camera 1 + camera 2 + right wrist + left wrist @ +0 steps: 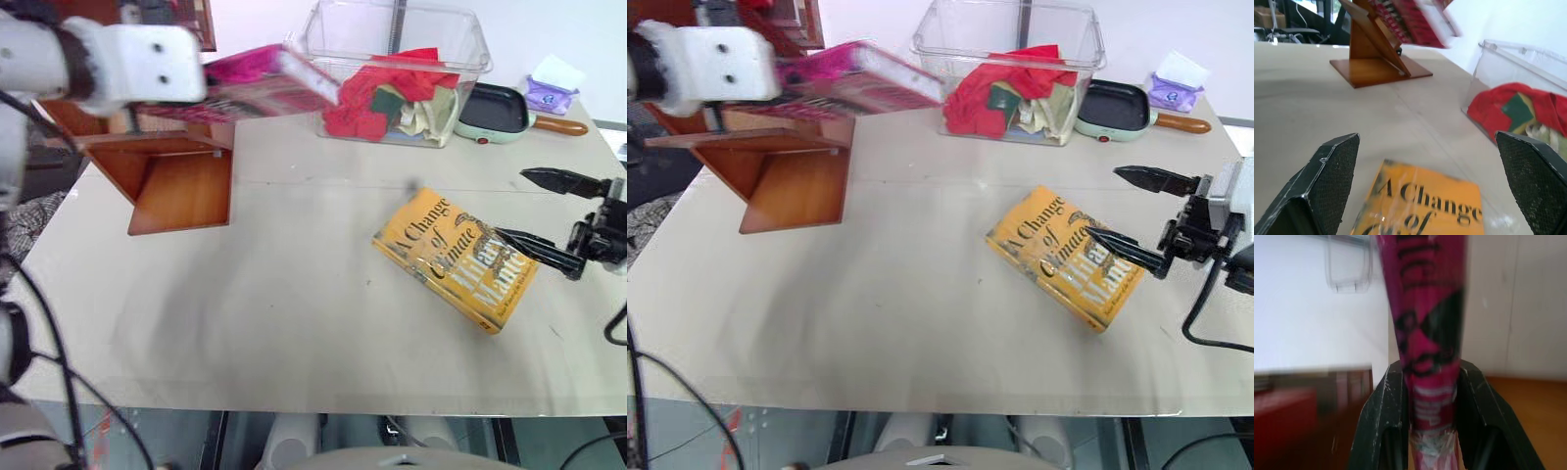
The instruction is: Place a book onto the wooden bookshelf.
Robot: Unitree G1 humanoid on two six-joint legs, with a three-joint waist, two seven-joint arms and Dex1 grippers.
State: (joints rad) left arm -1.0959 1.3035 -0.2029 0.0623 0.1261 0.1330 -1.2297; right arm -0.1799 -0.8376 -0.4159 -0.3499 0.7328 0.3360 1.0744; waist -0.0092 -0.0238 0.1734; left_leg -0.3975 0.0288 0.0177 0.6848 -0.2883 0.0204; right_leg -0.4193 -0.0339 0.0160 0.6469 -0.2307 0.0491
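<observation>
The pink book [257,83], thick with white page edges, is clamped between the two black fingers of the left end effector [1432,396] and juts out past them, roughly level and off the table. Directly under that end effector stands the reddish-brown wooden bookshelf [171,181], its slanted boards meeting a flat ledge.

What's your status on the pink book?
Left gripper shut on pink book, above the bookshelf. Right gripper open over yellow book. Nothing blocking.

We stood at a wide beige table [294,323] before a pale wall [872,20]. Far off we saw dark chairs [1298,30] and a bright window [1317,5].
</observation>
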